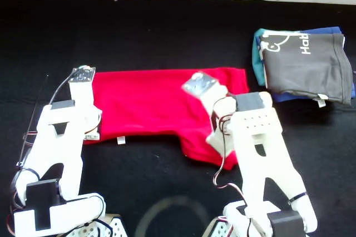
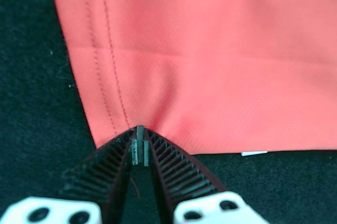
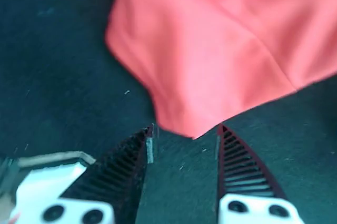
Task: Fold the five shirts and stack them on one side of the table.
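A red shirt (image 1: 161,106) lies spread across the middle of the black table (image 1: 167,25). My left gripper (image 2: 138,139) is shut on the shirt's near left corner (image 2: 113,129), right beside the stitched hem; in the high view that gripper (image 1: 93,131) sits at the cloth's left edge. Above the near right tip of the red shirt (image 3: 210,66), my right gripper (image 3: 184,142) hangs open, with the point of the cloth just between its fingers (image 3: 231,155). From above, the right gripper (image 1: 216,139) is over the shirt's lower flap.
A stack of folded shirts (image 1: 306,67), grey on top of blue and teal, rests at the back right. A small white tag (image 1: 120,140) sticks out from the red shirt's near edge. Bare black tabletop stretches behind the shirt and between the arm bases.
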You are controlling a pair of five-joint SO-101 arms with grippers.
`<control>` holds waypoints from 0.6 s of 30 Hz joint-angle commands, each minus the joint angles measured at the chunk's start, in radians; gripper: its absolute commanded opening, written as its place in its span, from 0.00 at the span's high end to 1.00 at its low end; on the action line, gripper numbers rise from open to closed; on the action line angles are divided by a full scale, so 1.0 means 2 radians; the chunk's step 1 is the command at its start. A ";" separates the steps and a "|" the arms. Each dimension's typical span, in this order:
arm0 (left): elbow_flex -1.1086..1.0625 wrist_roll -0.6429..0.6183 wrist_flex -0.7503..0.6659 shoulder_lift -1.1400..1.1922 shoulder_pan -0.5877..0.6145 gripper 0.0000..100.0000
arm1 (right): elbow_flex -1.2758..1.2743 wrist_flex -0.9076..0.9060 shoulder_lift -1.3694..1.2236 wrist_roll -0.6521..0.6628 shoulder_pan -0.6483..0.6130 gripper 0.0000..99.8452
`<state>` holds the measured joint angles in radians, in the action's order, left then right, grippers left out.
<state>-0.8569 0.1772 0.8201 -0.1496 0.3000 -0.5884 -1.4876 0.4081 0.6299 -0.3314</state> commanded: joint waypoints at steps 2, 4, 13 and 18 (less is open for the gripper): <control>-0.004 -0.002 -0.005 0.002 -0.001 0.99 | -0.010 0.003 0.015 0.009 -0.051 0.81; -0.004 -0.002 -0.005 0.002 -0.001 0.99 | -0.041 0.029 0.015 0.008 -0.067 0.78; -0.004 -0.002 -0.005 0.002 -0.001 0.99 | -0.185 0.173 0.013 0.009 -0.072 0.77; -0.004 -0.002 -0.005 0.002 -0.001 0.99 | -0.194 0.211 0.013 0.027 0.010 0.77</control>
<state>-0.8569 0.1772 0.8201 -0.1496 0.3000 -0.9705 -1.0963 0.4112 0.6452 -0.4020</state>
